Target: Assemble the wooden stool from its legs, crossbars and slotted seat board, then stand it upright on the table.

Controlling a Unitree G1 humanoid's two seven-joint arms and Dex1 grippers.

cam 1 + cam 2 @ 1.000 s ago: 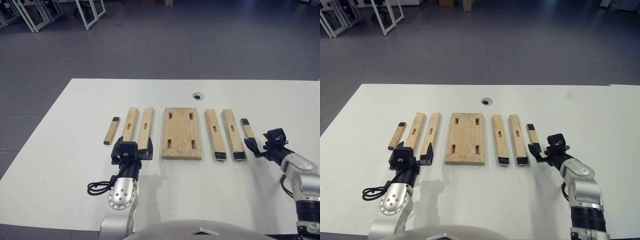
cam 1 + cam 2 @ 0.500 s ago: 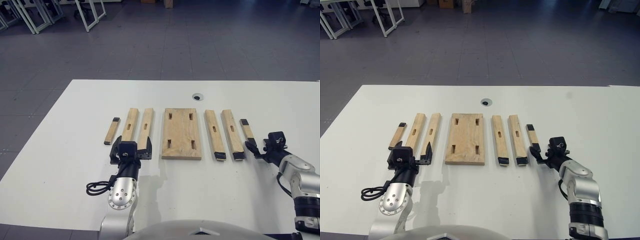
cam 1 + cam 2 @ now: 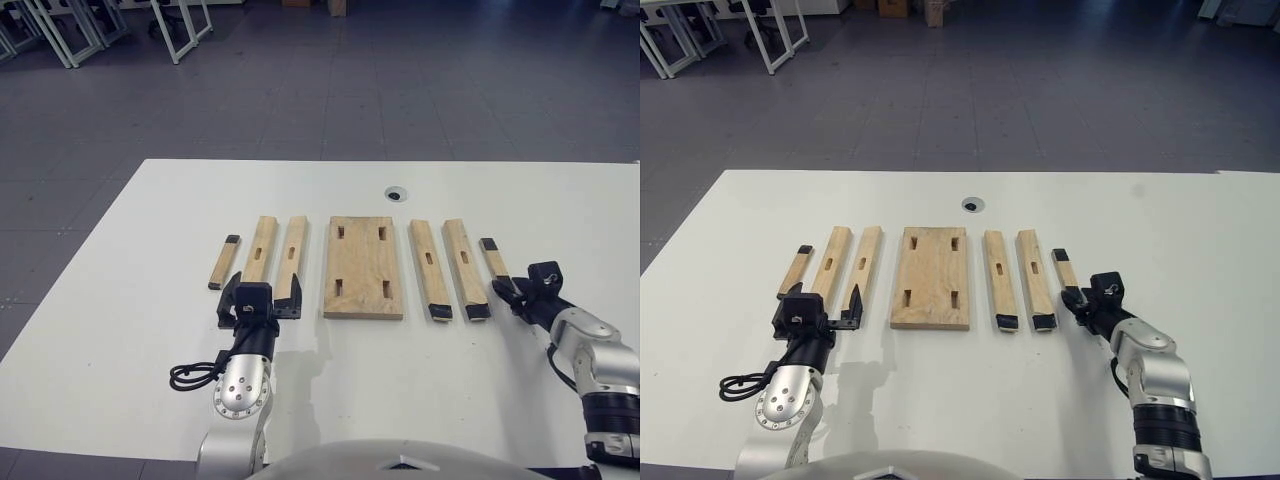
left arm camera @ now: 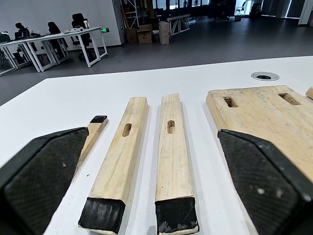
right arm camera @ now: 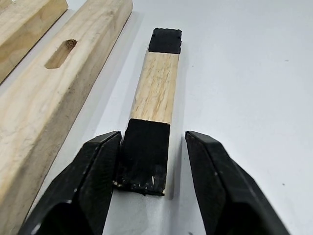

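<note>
Black-capped short wooden crossbar [image 5: 155, 93] toward the tabletop's [image 3: 120, 330] right edge is now straddled by the closing fingers [image 5: 83, 186] of the advanced right gripper [image 5: 154, 139], ready for grasping.

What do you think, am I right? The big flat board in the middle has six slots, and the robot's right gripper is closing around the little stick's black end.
Not quite. The seat board has four slots, not six; the left eye view shows them. The rest holds: the board lies in the middle, and the right gripper is closing, with one finger on each side of the black end of the short crossbar.
</note>
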